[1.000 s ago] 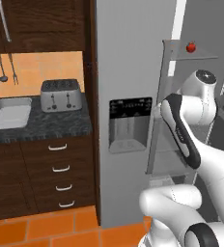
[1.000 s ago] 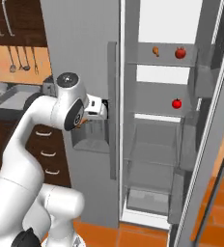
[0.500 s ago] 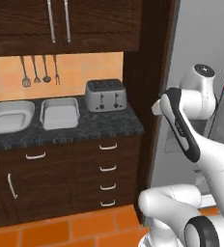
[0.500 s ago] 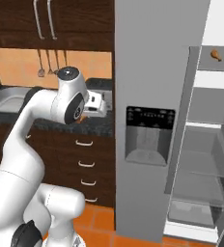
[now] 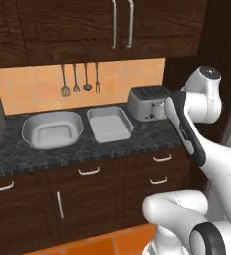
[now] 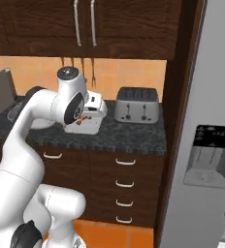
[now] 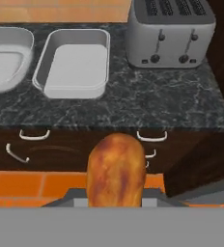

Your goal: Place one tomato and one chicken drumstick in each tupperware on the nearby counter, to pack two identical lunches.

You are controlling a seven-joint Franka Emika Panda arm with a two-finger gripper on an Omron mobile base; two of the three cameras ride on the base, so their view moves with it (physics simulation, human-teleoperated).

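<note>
Long speckled counter (image 5: 137, 140) across the middle, dark drawers below, wooden cabinets above. On it, from left end toward right end: oval tupperware (image 5: 52, 130), rectangular tupperware (image 5: 109, 123) just beside it, silver toaster (image 5: 148, 102) near the right end against the back edge. Both containers bare inside; no tomato anywhere on the worktop. Utensils hanging on the orange wall behind.

Gripper (image 6: 88, 116) held up off the front edge of the counter, jaws drawn in tight on a browned chicken drumstick (image 7: 116, 174), long axis running along the fingers and pointing toward the worktop. In the hand view, rectangular tray (image 7: 75, 64) ahead and to the left of the drumstick, nearer than the oval basin (image 7: 5, 58); toaster (image 7: 172, 33) ahead and right, off that line. Nothing standing between drumstick and tray; likely next: reach forward over the counter edge and left.
</note>
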